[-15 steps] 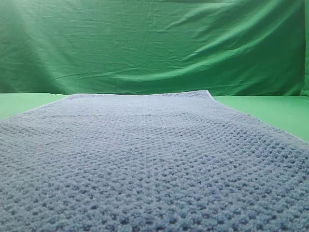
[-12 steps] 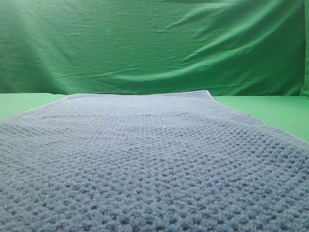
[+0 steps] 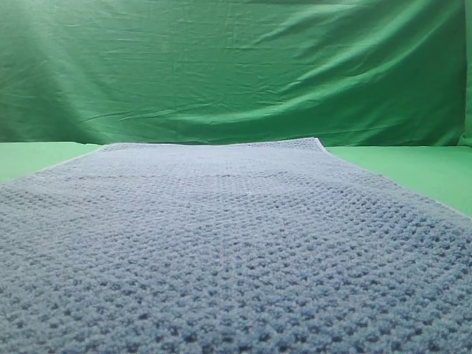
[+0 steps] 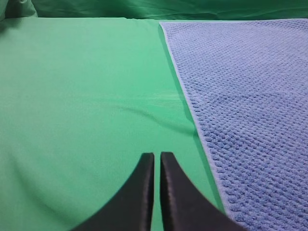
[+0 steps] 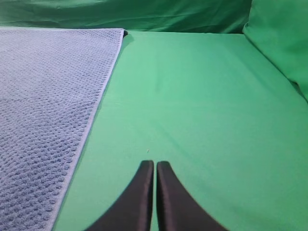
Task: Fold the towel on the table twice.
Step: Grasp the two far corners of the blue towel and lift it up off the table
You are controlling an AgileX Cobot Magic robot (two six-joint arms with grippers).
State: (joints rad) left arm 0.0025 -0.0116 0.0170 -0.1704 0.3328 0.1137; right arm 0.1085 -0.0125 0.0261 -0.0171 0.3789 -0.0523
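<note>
The big bumpy blue-grey towel [image 3: 236,251] lies flat on the smooth green table [image 4: 82,96], so both black claws, left [image 4: 157,159] and right [image 5: 155,166], each pressed together and holding nothing beside the towel, should spread, then pinch its pale edge [image 4: 190,103].

I see the towel [image 3: 236,251] spread flat and unfolded on the table [image 3: 413,166], blue-grey with a bumpy waffle knit and a thin pale edge. It fills most of my high view. Bare, smooth green table shows on both sides of it.
</note>
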